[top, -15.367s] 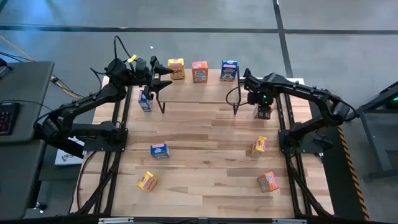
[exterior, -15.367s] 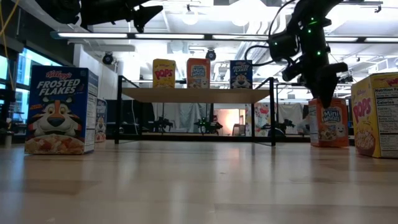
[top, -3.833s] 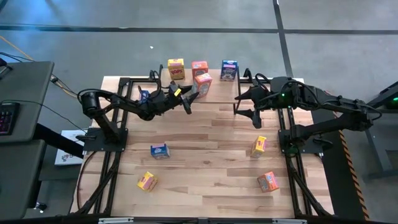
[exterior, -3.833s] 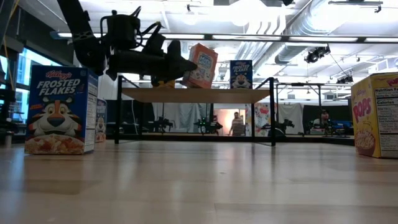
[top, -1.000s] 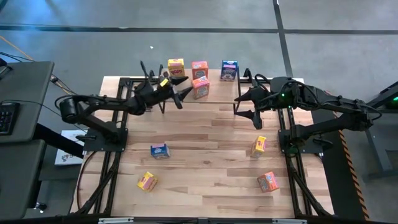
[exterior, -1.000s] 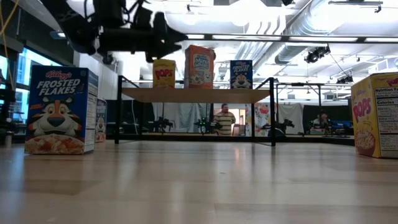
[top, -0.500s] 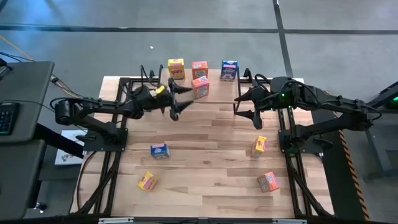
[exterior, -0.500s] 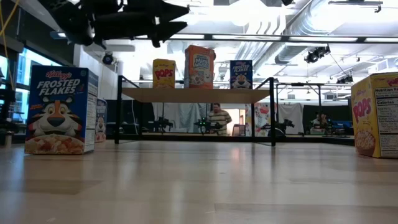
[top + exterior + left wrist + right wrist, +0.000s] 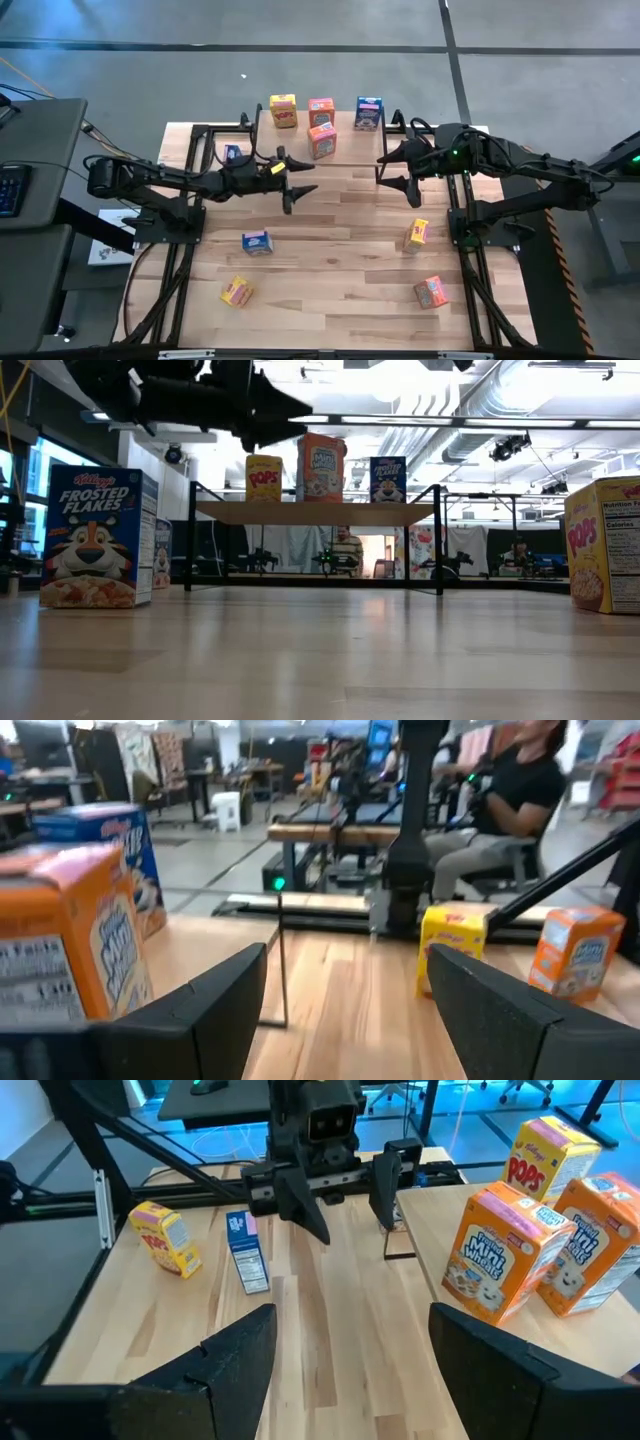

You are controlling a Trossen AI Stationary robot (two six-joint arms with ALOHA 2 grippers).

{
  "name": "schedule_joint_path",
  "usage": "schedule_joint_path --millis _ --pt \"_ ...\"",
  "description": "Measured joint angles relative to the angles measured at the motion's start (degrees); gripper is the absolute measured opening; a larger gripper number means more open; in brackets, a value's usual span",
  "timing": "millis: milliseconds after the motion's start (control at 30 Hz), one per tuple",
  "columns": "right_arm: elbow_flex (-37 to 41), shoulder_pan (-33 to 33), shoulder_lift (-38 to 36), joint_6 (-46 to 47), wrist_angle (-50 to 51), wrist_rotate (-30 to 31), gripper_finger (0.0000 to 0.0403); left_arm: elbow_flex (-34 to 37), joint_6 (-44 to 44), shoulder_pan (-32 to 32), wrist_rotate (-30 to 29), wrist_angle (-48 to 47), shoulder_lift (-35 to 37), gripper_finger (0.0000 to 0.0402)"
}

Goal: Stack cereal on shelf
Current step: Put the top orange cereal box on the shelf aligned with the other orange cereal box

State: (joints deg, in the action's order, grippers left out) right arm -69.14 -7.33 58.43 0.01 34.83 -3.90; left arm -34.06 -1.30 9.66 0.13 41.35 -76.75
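Cereal boxes sit on the shelf (image 9: 300,150) at the far side of the table (image 9: 340,260): a yellow box (image 9: 283,110), an orange box (image 9: 321,110) and a blue box (image 9: 368,113) along its far edge, with a second orange box (image 9: 322,140) standing just in front of the middle one. The left gripper (image 9: 297,184), jaws released and empty, hangs over the table just near of the shelf. The right gripper (image 9: 398,170), jaws also spread and holding nothing, waits by the shelf's right end. Loose boxes lie on the table: blue (image 9: 256,242) and yellow (image 9: 236,291) at near left, yellow (image 9: 417,234) and orange (image 9: 431,291) at near right; what seems another blue box (image 9: 232,155) stands beside the shelf's left end.
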Motion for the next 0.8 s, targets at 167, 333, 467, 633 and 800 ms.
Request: schedule_joint_path --millis 167,333,467,633,800 --pt "0.0 0.0 0.0 1.7 0.0 0.0 0.0256 0.0 0.9 -0.1 -2.3 -1.7 0.0 0.0268" --pt "0.0 0.0 0.0 1.2 0.0 0.0 0.0256 0.0 2.0 0.1 -2.8 -1.7 -1.1 0.0268" --pt "0.0 0.0 0.0 1.2 0.1 0.0 0.0256 -1.3 2.6 0.1 -2.8 -1.7 -5.0 0.0268" --pt "0.0 0.0 0.0 1.1 0.1 0.0 0.0256 -4.7 2.6 0.1 -6.3 -1.6 -10.1 0.0268" --pt "0.0 0.0 0.0 1.1 0.2 0.0 0.0256 -7.0 2.6 0.0 -10.4 -1.6 -12.8 0.0268"
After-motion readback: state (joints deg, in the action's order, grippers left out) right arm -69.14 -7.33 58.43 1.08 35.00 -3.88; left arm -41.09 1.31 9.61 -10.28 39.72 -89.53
